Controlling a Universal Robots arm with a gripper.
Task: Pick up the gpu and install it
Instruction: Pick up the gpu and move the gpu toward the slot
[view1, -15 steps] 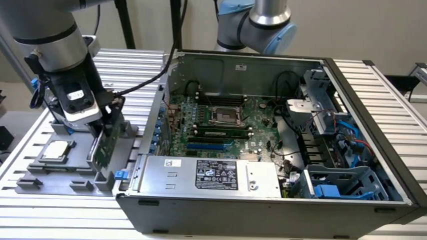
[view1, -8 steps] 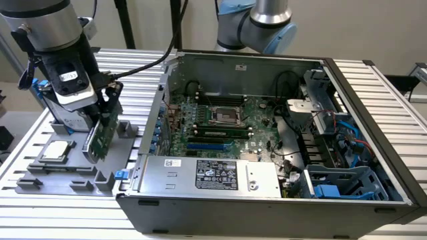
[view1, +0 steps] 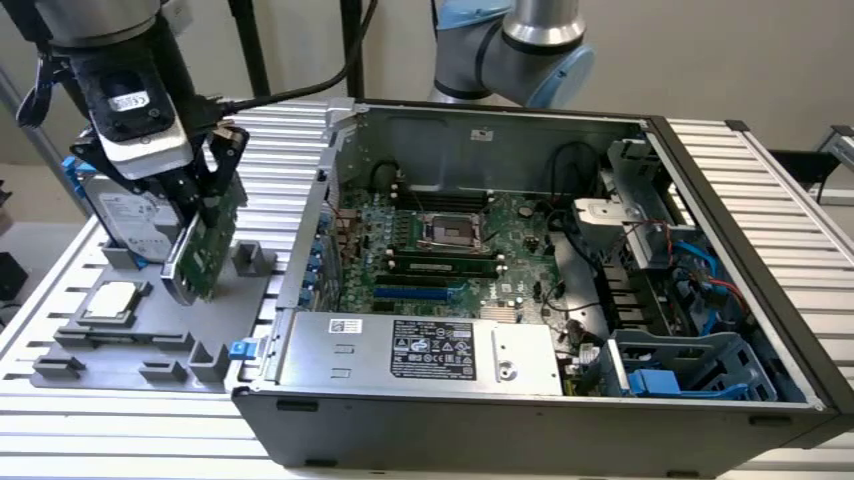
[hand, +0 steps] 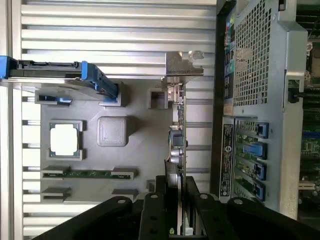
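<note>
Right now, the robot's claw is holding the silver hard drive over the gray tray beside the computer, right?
No. The gripper is shut on the gpu, the green card, not the hard drive, over the gray tray beside the computer. The exterior view shows it.

Looking onto a plain beige wall running unbroken across the back, softly and evenly lit, with two black poles standing upright before it toward the exterior view's left. Taking in, below that, a wide table of ribbed silvery metal slats, lying side by side with dark grooves between them and catching pale glare from overhead. Noticing, at the exterior view's left edge, the slats giving way to a pale surface beyond, with a small dark shape sitting just past the table's rim.
</note>
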